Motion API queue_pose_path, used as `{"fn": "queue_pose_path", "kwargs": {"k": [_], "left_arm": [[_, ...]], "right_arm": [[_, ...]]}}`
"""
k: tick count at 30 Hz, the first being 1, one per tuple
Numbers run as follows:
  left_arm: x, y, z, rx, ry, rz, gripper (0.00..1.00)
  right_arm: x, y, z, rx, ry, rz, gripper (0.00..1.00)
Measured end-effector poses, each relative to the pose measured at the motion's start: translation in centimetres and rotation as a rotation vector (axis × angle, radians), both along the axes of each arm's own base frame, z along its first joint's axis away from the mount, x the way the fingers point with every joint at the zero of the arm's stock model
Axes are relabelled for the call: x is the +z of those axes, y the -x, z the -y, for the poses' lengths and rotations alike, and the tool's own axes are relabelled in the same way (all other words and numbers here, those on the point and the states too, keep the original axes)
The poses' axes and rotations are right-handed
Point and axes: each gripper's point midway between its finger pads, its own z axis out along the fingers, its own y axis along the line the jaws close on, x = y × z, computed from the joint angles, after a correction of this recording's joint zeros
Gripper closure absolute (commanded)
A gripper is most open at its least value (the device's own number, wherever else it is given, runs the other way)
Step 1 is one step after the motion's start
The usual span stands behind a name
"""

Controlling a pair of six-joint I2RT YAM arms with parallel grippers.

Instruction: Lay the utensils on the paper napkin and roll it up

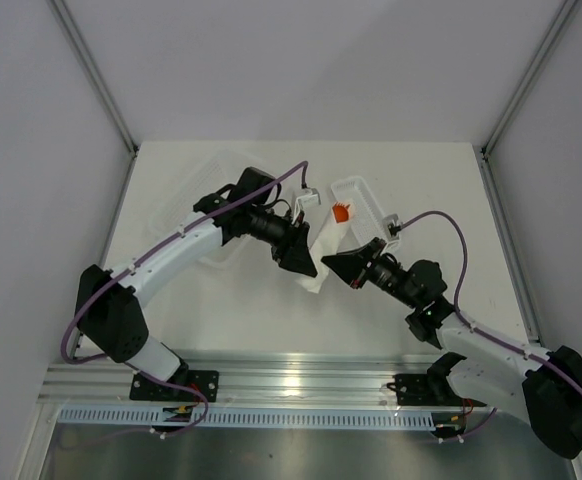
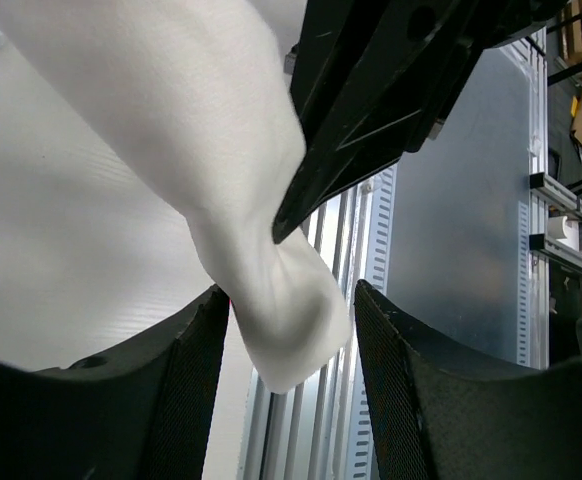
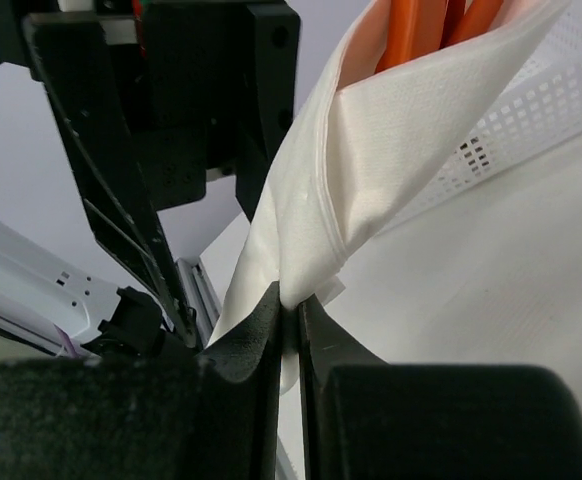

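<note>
Right gripper (image 3: 291, 318) is clenched tight on the paper napkin (image 3: 401, 140). Its two black fingers are pressed nearly together, and a folded white edge is pinched in the slit between them. Above that pinch the napkin fans out into a loose cone, and the orange-red utensils (image 3: 426, 35) poke out of its open top, wrapped inside the paper.

Over to the left gripper (image 2: 291, 335), which is released. Its textured fingers (image 2: 186, 390) stand apart, and the twisted lower end of the napkin hangs down between them, brushing the near-side finger. It sits in the gap and is not squeezed. The tip of the right gripper's dark finger comes in from above in this view and presses into the twist just over that gap.

From the top camera, the two grippers meet nose to nose over the middle of the worktop (image 1: 261, 310) with the white bundle between them. The left one comes in from the upper left and the right one from the lower right. An orange tip shows at the bundle's far end, just beside a clear plastic tray (image 1: 371, 200). A second clear tray (image 1: 186, 200) lies behind the left arm. The bundle is held clear of the worktop.
</note>
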Motion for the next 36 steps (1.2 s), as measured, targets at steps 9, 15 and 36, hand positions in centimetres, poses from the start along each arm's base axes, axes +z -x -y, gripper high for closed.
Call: {"fn": "queue_pose_path", "kwargs": {"k": [9,15,36], "left_arm": [[0.4,0.8,0.2,-0.022,0.010,0.003,0.46],[2.1,2.2,0.3,-0.051,0.050,-0.008,0.48],[2.8,2.3,0.4,-0.032,0.059,-0.005,0.81]], "right_arm": [[4.1,0.6,-0.4,0.045,-0.025,0.130,1.00],[5.5,0.7,-0.6,0.059,-0.036,0.171,1.00],[7.1,1.4,-0.4,0.073,-0.051,0.221,1.00]]}}
